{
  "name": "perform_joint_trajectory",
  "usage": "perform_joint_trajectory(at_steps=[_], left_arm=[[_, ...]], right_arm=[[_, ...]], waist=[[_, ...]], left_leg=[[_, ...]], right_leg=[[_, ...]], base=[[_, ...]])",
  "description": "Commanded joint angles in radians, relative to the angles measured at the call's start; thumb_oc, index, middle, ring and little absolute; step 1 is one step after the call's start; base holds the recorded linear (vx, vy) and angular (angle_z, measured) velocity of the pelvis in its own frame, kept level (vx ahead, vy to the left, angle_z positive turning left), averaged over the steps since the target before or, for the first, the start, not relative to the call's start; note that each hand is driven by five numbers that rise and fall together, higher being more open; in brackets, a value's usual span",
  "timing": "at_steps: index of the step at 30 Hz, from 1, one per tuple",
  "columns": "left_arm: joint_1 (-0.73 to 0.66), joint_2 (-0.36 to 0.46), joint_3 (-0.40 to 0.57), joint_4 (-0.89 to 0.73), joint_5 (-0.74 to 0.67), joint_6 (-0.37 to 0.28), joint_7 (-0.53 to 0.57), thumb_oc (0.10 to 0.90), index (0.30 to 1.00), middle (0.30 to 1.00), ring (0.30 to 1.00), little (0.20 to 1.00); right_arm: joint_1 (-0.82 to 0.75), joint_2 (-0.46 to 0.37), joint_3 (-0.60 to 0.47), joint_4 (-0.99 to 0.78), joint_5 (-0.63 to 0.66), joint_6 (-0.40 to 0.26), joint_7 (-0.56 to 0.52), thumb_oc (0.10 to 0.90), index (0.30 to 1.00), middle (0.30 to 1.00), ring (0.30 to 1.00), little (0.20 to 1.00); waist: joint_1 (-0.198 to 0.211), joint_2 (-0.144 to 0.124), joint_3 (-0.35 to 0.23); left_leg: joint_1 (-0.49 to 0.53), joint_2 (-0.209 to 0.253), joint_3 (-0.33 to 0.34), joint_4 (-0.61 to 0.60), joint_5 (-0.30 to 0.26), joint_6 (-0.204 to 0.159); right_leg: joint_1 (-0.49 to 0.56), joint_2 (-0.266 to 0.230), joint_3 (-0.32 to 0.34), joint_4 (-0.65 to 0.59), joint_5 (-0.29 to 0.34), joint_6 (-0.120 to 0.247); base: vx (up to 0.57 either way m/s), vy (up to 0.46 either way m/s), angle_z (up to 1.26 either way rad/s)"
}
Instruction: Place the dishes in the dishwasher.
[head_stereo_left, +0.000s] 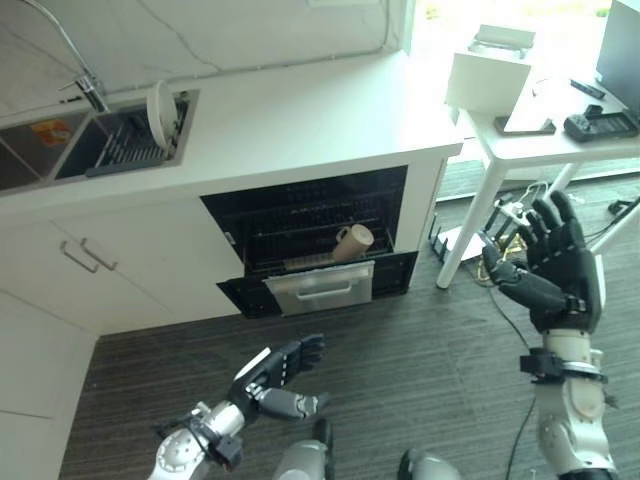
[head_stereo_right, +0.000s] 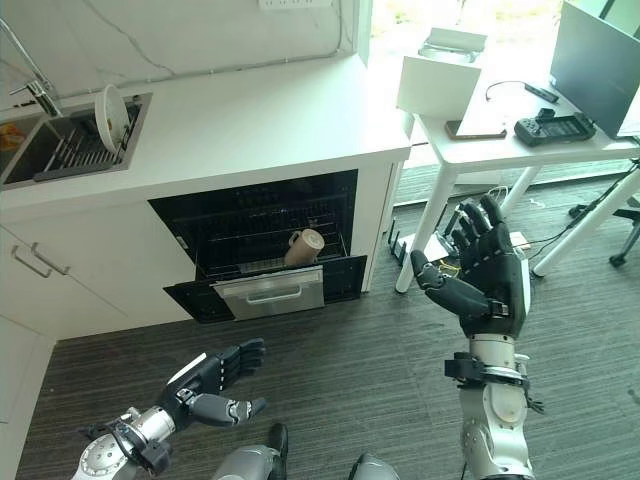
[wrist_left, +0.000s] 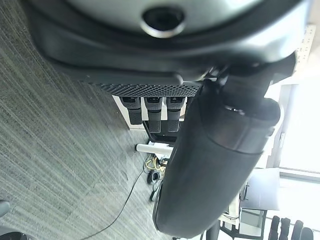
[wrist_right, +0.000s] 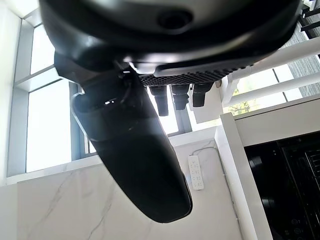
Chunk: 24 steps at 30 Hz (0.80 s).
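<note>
Left eye view, item list: a white plate (head_stereo_left: 159, 113) is seen standing on edge in a dark ribbed rack (head_stereo_left: 130, 150) inside the steel sink (head_stereo_left: 60, 150), set into a white worktop (head_stereo_left: 300, 120). A beige mug (head_stereo_left: 353, 242) is seen lying tilted on the pulled-out wire rack (head_stereo_left: 310, 240) of the open black dishwasher (head_stereo_left: 310, 240), above a steel-fronted drawer (head_stereo_left: 318, 288). The left hand (head_stereo_left: 280, 375) is held low over the grey striped floor (head_stereo_left: 400, 350), released, fingers loosely extended, nothing grasped. The right hand (head_stereo_right: 490, 270) is raised beside a white side table (head_stereo_right: 500, 140), palm spread, fingers straight, nothing grasped. Both hands are well apart from plate and mug. Handling judgement: the plate is judged to be glazed ceramic, stiff, smooth, probably slippery and breakable if knocked against the sink wall or tap (head_stereo_left: 85, 90); moderate weight is expected. Its upper rim, clear of the ribs, is judged the best place to be pinched, thumb on one face and fingers on the other, then lifted straight up out of the slots. The mug is judged light, rigid and rounded, likely to roll; its handle or its body would be taken if resetting is needed. Further dishes in the sink cannot be made out.
</note>
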Motion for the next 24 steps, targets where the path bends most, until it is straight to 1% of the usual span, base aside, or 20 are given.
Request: perform_joint_trajectory(at_steps=[1,2,3,4,5,6,7,10,11,12,13,14,15,16,18,20,21,22,23,24], left_arm=[[-0.104,0.039,-0.002,-0.014,-0.04,-0.007,-0.039,0.8,0.9,0.9,0.9,0.9],[-0.101,0.037,-0.013,0.009,-0.023,0.002,-0.043,0.8,0.9,0.9,0.9,0.9],[-0.093,0.034,-0.027,0.046,-0.008,0.009,-0.041,0.8,0.9,0.9,0.9,0.9],[-0.089,0.028,-0.039,0.073,0.004,0.014,-0.028,0.8,0.9,0.9,0.9,0.9],[-0.087,0.024,-0.049,0.107,0.015,0.012,-0.018,0.8,0.9,0.9,0.9,0.9],[-0.085,0.004,-0.077,0.209,0.033,0.025,0.013,0.8,0.9,0.9,0.9,0.9],[-0.087,-0.004,-0.083,0.246,0.042,0.039,0.032,0.8,0.9,0.9,0.9,0.9],[-0.095,-0.072,-0.087,0.472,0.094,0.071,0.133,0.8,0.9,0.9,0.9,0.9],[-0.1,-0.103,-0.074,0.56,0.107,0.063,0.164,0.8,0.9,0.9,0.9,0.9],[-0.106,-0.133,-0.054,0.639,0.11,0.073,0.188,0.8,0.9,0.9,0.9,0.9],[-0.115,-0.173,-0.021,0.752,0.074,0.086,0.213,0.8,0.9,0.9,0.9,0.9],[-0.121,-0.224,0.04,0.857,0.022,0.103,0.259,0.8,0.9,0.9,0.9,0.9],[-0.126,-0.247,0.08,0.917,0.007,0.105,0.289,0.8,0.9,0.9,0.9,0.9],[-0.122,-0.268,0.129,0.981,0.016,0.12,0.305,0.8,0.9,0.9,0.9,0.9],[-0.119,-0.278,0.148,1.027,0.048,0.121,0.32,0.8,0.9,0.9,0.9,0.9],[-0.121,-0.278,0.149,1.028,0.053,0.131,0.324,0.8,0.9,0.9,0.9,0.9],[-0.238,-0.2,0.042,0.982,-0.112,0.293,0.212,0.8,0.9,0.9,0.9,0.9],[-0.239,-0.206,0.047,0.995,-0.12,0.32,0.216,0.8,0.9,0.9,0.9,0.9],[-0.235,-0.209,0.047,1.01,-0.096,0.315,0.218,0.8,0.9,0.9,0.9,0.9],[-0.23,-0.215,0.045,1.038,-0.069,0.292,0.226,0.8,0.9,0.9,0.9,0.9]], right_arm=[[-0.123,-0.045,-0.041,-0.037,0.015,-0.065,0.029,0.8,0.9,0.9,0.9,0.9],[-0.13,-0.051,-0.033,-0.035,0.015,-0.058,0.029,0.8,0.9,0.9,0.9,0.9],[-0.141,-0.056,-0.017,-0.029,0.017,-0.054,0.032,0.8,0.9,0.9,0.9,0.9],[-0.151,-0.058,-0.006,-0.024,0.018,-0.054,0.033,0.8,0.9,0.9,0.9,0.9],[-0.161,-0.062,-0.002,-0.022,0.024,-0.051,0.037,0.8,0.9,0.9,0.9,0.9],[-0.17,-0.063,0.013,-0.007,0.034,-0.058,0.044,0.8,0.9,0.9,0.9,0.9],[-0.174,-0.062,0.018,-0.003,0.041,-0.056,0.051,0.8,0.9,0.9,0.9,0.9],[-0.176,-0.053,0.036,-0.013,0.051,-0.012,0.072,0.8,0.9,0.9,0.9,0.9],[-0.176,-0.049,0.041,-0.016,0.049,-0.002,0.074,0.8,0.9,0.9,0.9,0.9],[-0.176,-0.043,0.051,-0.016,0.046,0.001,0.072,0.8,0.9,0.9,0.9,0.9],[-0.177,-0.035,0.061,-0.016,0.041,0.005,0.062,0.8,0.9,0.9,0.9,0.9],[-0.173,-0.022,0.066,-0.022,0.034,0.006,0.048,0.8,0.9,0.9,0.9,0.9],[-0.167,-0.012,0.066,-0.025,0.028,0.006,0.04,0.8,0.9,0.9,0.9,0.9],[-0.16,-0.002,0.068,-0.028,0.024,0.008,0.032,0.8,0.9,0.9,0.9,0.9],[-0.157,0.002,0.069,-0.031,0.025,0.024,0.02,0.8,0.9,0.9,0.9,0.9],[-0.154,0.002,0.069,-0.031,0.023,0.027,0.022,0.8,0.9,0.9,0.9,0.9],[-0.278,-0.032,0.146,0.001,0.191,0.203,0.192,0.8,0.9,0.9,0.9,0.9],[-0.291,-0.021,0.159,0.024,0.171,0.195,0.185,0.8,0.9,0.9,0.9,0.9],[-0.302,-0.02,0.166,0.033,0.187,0.204,0.166,0.8,0.9,0.9,0.9,0.9],[-0.309,-0.015,0.167,0.032,0.202,0.236,0.161,0.8,0.9,0.9,0.9,0.9]], waist=[[-0.012,-0.037,-0.019],[-0.006,-0.039,-0.016],[0.003,-0.044,-0.013],[0.007,-0.048,-0.013],[0.005,-0.049,-0.018],[0.002,-0.045,-0.018],[0.002,-0.044,-0.018],[-0.001,-0.041,-0.026],[-0.002,-0.044,-0.032],[0.0,-0.046,-0.033],[0.003,-0.053,-0.038],[0.01,-0.062,-0.042],[0.011,-0.07,-0.047],[0.015,-0.082,-0.054],[0.015,-0.092,-0.053],[0.014,-0.093,-0.052],[-0.022,-0.064,0.068],[-0.01,-0.068,0.048],[-0.003,-0.072,0.039],[-0.003,-0.082,0.036]], left_leg=[[0.018,0.044,-0.009,0.134,-0.19,-0.019],[0.021,0.035,-0.024,0.134,-0.189,-0.019],[0.038,0.01,-0.047,0.134,-0.198,-0.01],[0.044,-0.006,-0.053,0.134,-0.201,-0.001],[0.05,-0.012,-0.039,0.134,-0.21,0.008],[0.041,-0.003,-0.025,0.134,-0.202,0.005],[0.039,-0.002,-0.024,0.134,-0.203,0.005],[0.046,0.004,-0.028,0.134,-0.218,-0.001],[0.04,0.001,-0.033,0.134,-0.216,0.0],[0.046,0.001,-0.035,0.134,-0.225,0.0],[0.047,-0.001,-0.039,0.134,-0.229,0.001],[0.05,-0.006,-0.045,0.134,-0.237,0.005],[0.047,-0.01,-0.044,0.134,-0.238,0.009],[0.047,-0.015,-0.04,0.134,-0.243,0.015],[0.051,-0.017,-0.028,0.134,-0.252,0.025],[0.053,-0.018,-0.022,0.134,-0.255,0.029],[0.003,-0.098,-0.086,0.134,-0.229,0.115],[0.016,-0.103,-0.083,0.134,-0.229,0.11],[0.024,-0.107,-0.079,0.134,-0.232,0.11],[0.053,-0.114,-0.065,0.134,-0.244,0.112]], right_leg=[[0.095,0.007,-0.019,-0.137,0.002,0.048],[0.093,0.005,-0.013,-0.137,0.004,0.047],[0.088,0.003,0.001,-0.137,0.007,0.045],[0.079,0.0,0.007,-0.137,0.014,0.043],[0.073,-0.003,0.001,-0.137,0.017,0.044],[0.076,-0.004,-0.004,-0.137,0.021,0.045],[0.077,-0.004,-0.004,-0.137,0.02,0.046],[0.086,-0.008,-0.012,-0.137,0.013,0.053],[0.081,-0.011,-0.014,-0.137,0.016,0.055],[0.089,-0.012,-0.016,-0.137,0.01,0.057],[0.09,-0.013,-0.019,-0.137,0.008,0.059],[0.092,-0.016,-0.021,-0.137,0.005,0.062],[0.089,-0.02,-0.025,-0.137,0.007,0.064],[0.086,-0.025,-0.03,-0.137,0.009,0.068],[0.085,-0.03,-0.03,-0.137,0.01,0.07],[0.085,-0.031,-0.029,-0.137,0.011,0.071],[-0.036,0.029,0.066,-0.137,0.137,0.087],[0.003,0.027,0.068,-0.137,0.103,0.08],[0.017,0.024,0.069,-0.137,0.088,0.074],[0.036,0.023,0.082,-0.137,0.07,0.066]], base=[[0.0,-0.053,0.26],[0.0,-0.046,0.31],[-0.02,-0.008,0.21],[-0.04,0.022,0.03],[-0.05,0.078,-0.19],[-0.02,0.098,-0.13],[0.01,0.131,0.01],[0.03,0.101,0.09],[0.04,0.055,0.11],[0.04,0.03,0.11],[0.06,0.003,0.02],[0.03,-0.004,-0.01],[0.03,-0.004,-0.05],[0.0,0.0,0.0],[0.0,0.01,0.02],[-0.01,0.039,-0.06],[0.21,-0.029,-0.06],[0.33,-0.071,0.02],[0.48,-0.132,0.07],[0.26,-0.06,0.04]])
